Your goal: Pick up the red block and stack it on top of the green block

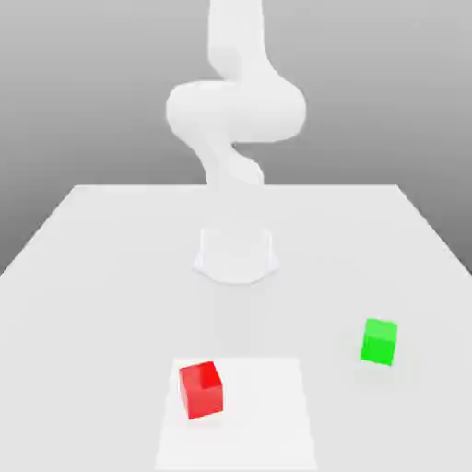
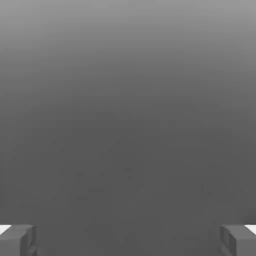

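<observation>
The red block (image 1: 201, 389) sits on the white table near its front edge, left of centre in the exterior view. The green block (image 1: 379, 341) rests on the table to the exterior view's right, a little farther back and well apart from the red one. In the hand view my gripper (image 2: 128, 241) is open, its two grey fingertips (image 2: 17, 240) standing far apart with nothing between them, and behind them is plain grey background. Neither block is near the fingers there.
The white arm (image 1: 235, 111) rises from its round base (image 1: 235, 253) at the table's middle and bends upward out of the exterior view. A brighter square patch (image 1: 267, 415) marks the table (image 1: 92, 277) under and beside the red block.
</observation>
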Robot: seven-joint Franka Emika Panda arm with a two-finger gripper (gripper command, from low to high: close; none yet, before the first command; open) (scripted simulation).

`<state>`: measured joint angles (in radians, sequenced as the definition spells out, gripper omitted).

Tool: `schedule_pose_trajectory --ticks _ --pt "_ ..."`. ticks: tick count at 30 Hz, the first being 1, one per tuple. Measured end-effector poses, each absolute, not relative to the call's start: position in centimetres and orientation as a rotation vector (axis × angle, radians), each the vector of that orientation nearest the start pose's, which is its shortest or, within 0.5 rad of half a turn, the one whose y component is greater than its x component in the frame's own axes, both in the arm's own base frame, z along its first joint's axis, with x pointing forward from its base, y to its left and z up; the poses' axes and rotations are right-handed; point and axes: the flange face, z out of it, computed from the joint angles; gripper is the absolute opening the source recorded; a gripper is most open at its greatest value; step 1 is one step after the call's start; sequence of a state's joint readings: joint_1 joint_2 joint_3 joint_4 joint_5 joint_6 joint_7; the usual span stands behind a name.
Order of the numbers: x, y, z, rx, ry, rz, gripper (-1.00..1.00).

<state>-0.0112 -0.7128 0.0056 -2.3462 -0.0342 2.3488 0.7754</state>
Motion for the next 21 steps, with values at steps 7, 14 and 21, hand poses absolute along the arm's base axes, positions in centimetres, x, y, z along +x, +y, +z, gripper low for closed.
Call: schedule_pose_trajectory --ticks 7,14,21 --pt "44.4 -2.1 49.7 -2.839 0.968 -0.703 0.00" --pt "44.2 -4.3 33.7 -3.018 0.851 -0.349 0.00" --pt "39.8 -5.0 20.7 -3.060 0.713 -0.020 0.00"
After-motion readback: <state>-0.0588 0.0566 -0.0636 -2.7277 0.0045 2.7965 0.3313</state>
